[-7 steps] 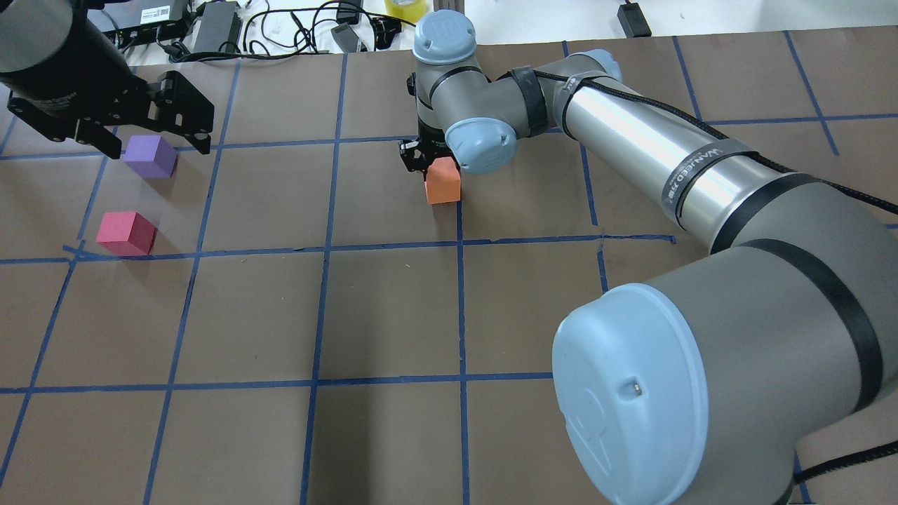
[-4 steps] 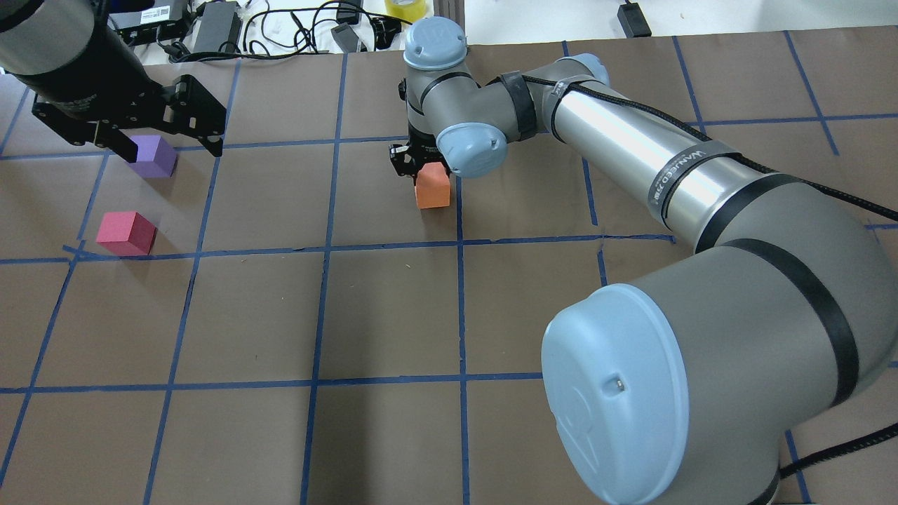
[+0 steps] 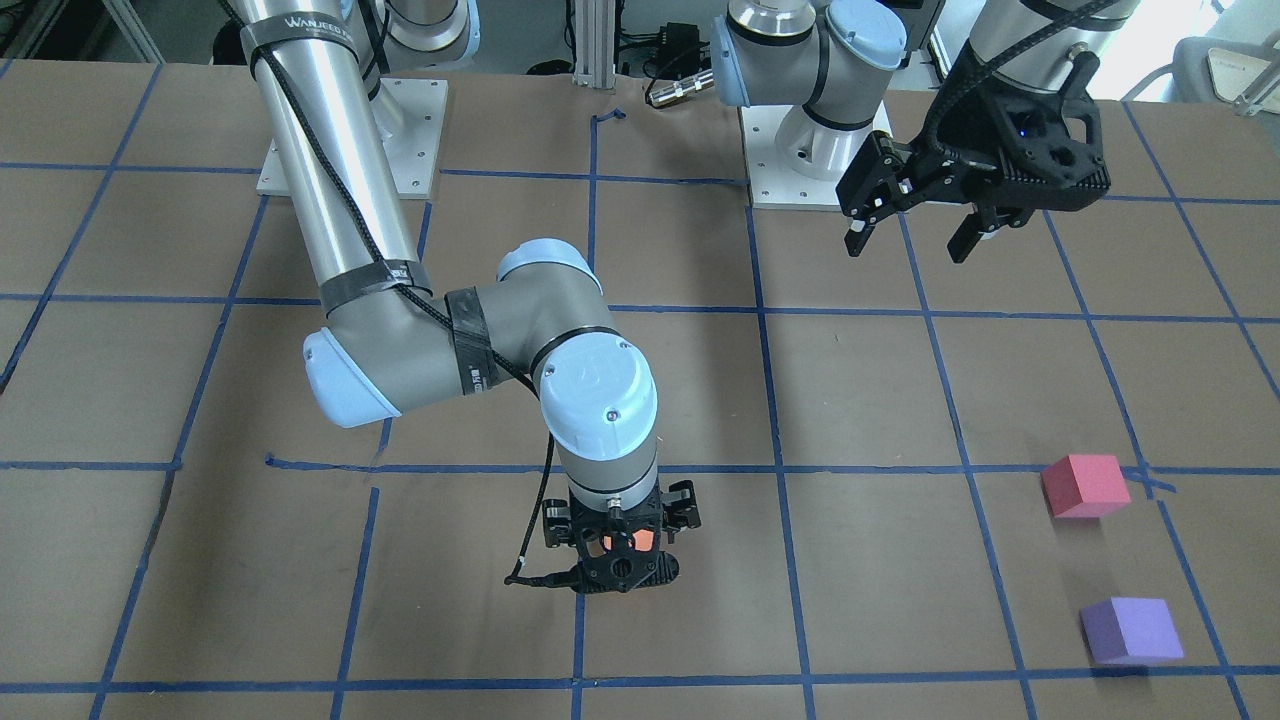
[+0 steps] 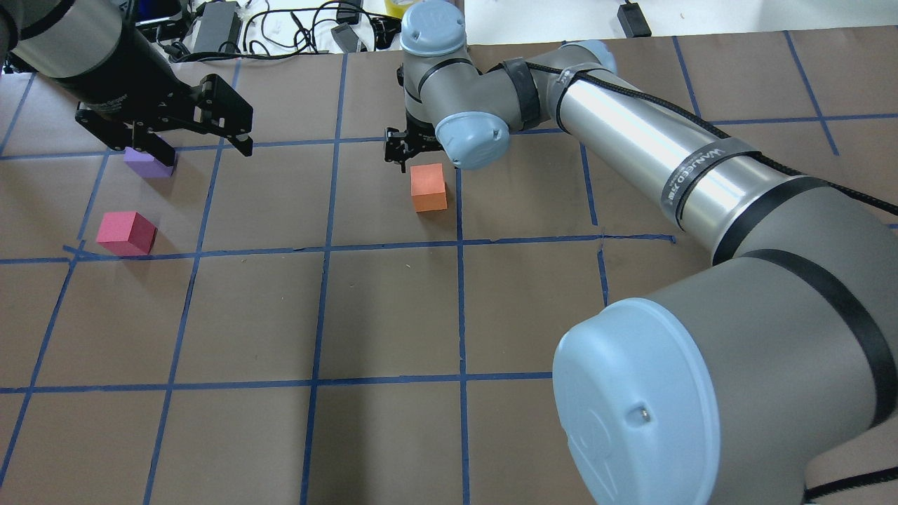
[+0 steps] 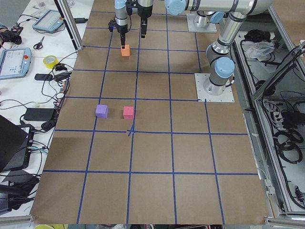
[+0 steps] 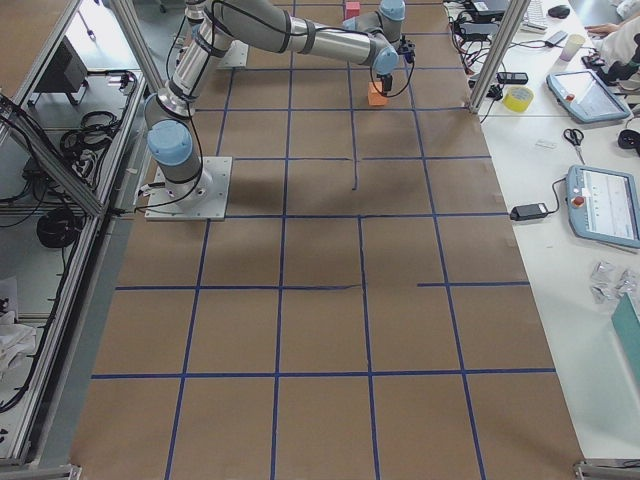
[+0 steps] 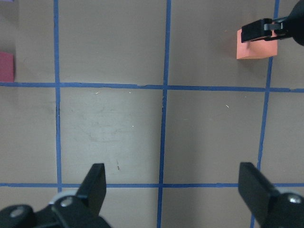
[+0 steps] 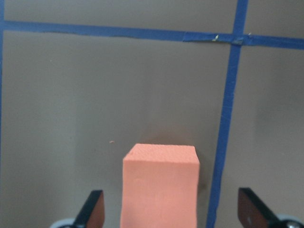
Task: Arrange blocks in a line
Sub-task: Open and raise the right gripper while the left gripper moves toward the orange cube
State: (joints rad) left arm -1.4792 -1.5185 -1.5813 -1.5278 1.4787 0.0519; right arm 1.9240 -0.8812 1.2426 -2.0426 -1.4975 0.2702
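The left gripper (image 4: 208, 154) has shifted right and hangs raised, fingers spread wide. Purple block (image 4: 140, 165) lies far left, pinkish-red block (image 4: 126, 233) nearer. Orange block (image 4: 428, 188), released, sits square to the blue tape (image 4: 460, 210), between the right gripper (image 8: 173, 209)'s parted fingers. The strap (image 4: 701, 175) reads "WANJEED".

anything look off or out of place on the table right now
Nothing is spilled or damaged. The orange block sits alone mid-table, far from the pinkish-red block and purple block, which lie near each other; the three do not form a line yet.
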